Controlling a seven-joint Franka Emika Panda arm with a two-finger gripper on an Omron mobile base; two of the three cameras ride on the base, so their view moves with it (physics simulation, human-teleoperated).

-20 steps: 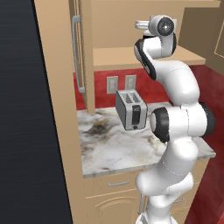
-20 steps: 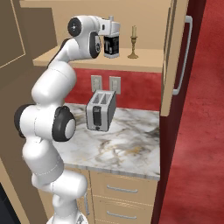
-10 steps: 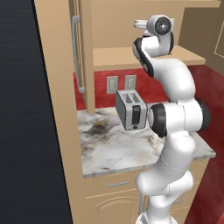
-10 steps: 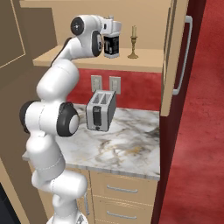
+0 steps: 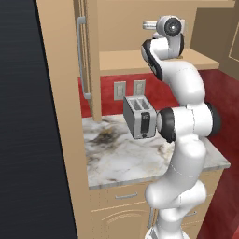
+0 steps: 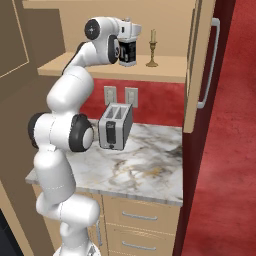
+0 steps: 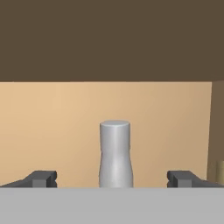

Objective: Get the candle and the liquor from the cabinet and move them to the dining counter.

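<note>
A: Where's the liquor (image 6: 128,52) sitting?
B: One bottle, standing upright on the cabinet (image 6: 165,70) shelf, neck pointing up, right between the fingertips (image 7: 41,178) of the hand (image 7: 114,179), which is hanging wide open, not gripping.
A: And the candle (image 6: 152,48)?
B: One, upright, standing just beside the liquor.
</note>
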